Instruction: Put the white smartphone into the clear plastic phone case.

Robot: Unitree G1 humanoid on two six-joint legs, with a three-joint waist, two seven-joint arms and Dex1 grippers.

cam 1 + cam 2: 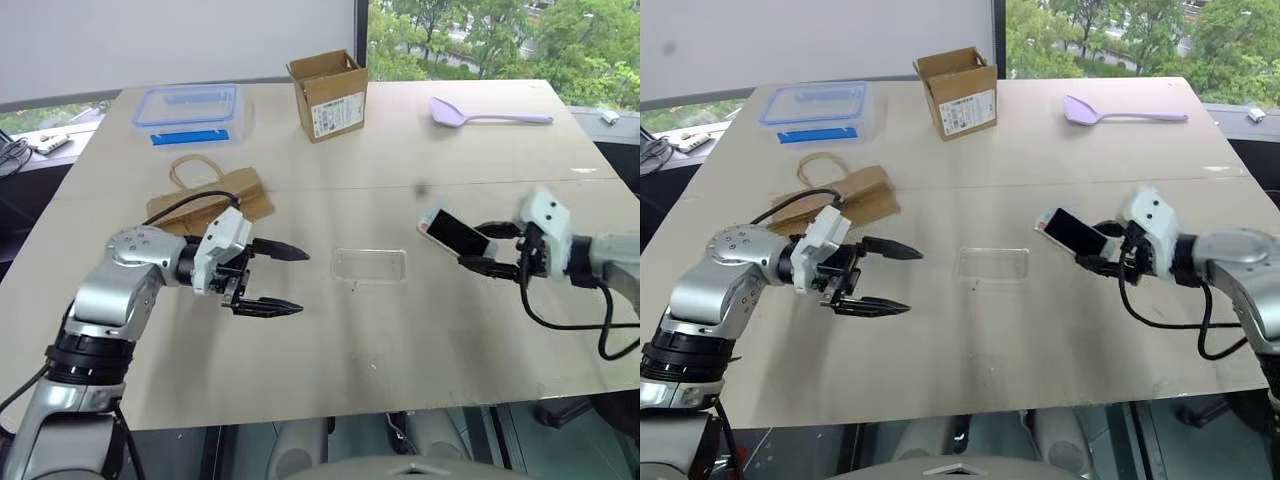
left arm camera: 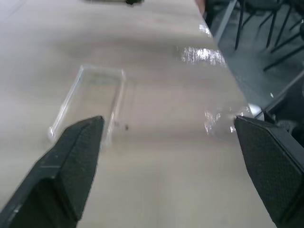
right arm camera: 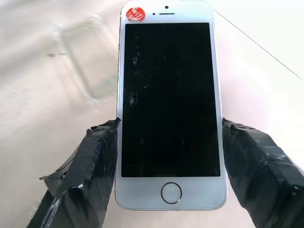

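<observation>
A: Where is the white smartphone (image 3: 168, 109)?

B: The right hand (image 1: 492, 248) pinches it by its long edges, screen up, lifted off the surface (image 1: 400, 340). That likely keeps its back free to drop into the shell.

A: And the clear phone case (image 1: 369, 265)?

B: Flat on the surface between both hands, empty, open side seemingly up. The left hand (image 1: 277, 279) hovers beside it, fingers spread, holding nothing, perhaps to steady it.

A: Other containers?

B: A cardboard box (image 1: 328, 94), open, contents hidden, and a lidded clear food box (image 1: 190, 112).
</observation>
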